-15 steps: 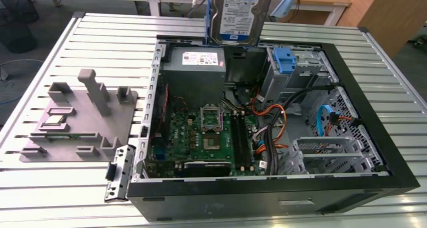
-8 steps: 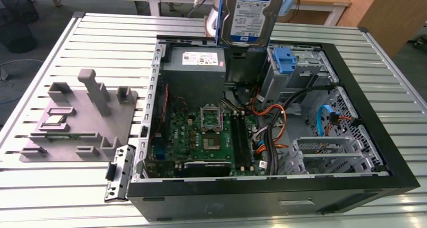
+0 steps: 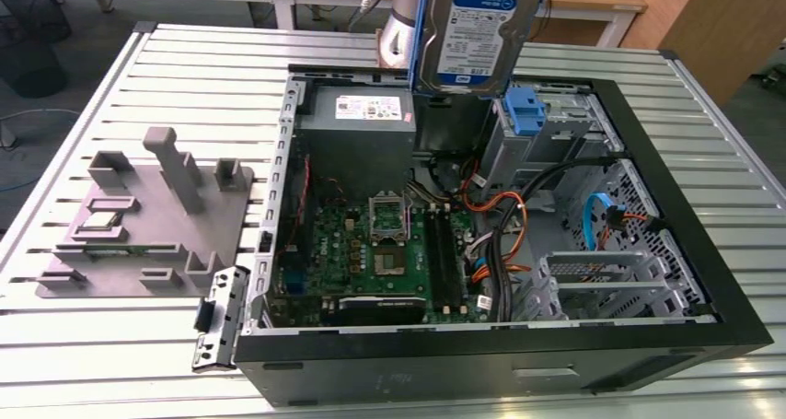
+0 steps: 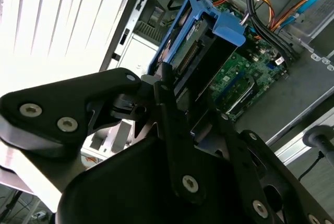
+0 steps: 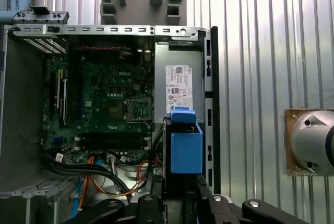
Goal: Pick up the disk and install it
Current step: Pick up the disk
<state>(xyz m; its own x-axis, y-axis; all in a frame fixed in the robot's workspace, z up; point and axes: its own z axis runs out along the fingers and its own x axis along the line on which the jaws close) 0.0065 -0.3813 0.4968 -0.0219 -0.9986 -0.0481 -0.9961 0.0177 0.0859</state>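
Pincer (image 4: 185, 96) clenched on the disk (image 3: 473, 32), gripping it by the blue carrier frame. Disk hangs upright, label toward the exterior view, above the far side of the open computer case (image 3: 430, 373), roughly over the gap between the power supply (image 3: 363, 113) and the drive cage.

Risks, as judged:
- The hold looks to be on the plastic frame at one end, so the disk could swing or slip if it meets resistance.
- A slight tilt would likely jam the carrier against the cage rails.
- The lone blue bracket (image 3: 525, 113) stands near the way down and could catch the frame.
- Orange and black cables (image 3: 503, 212) loop near the cage. A snag there could pull the disk off line.

Around: motherboard (image 3: 381, 244) flat on the case floor, well below. Grey fixture (image 3: 147, 226) on the table (image 3: 123, 345) at the exterior view's left, well apart, no obstruction.
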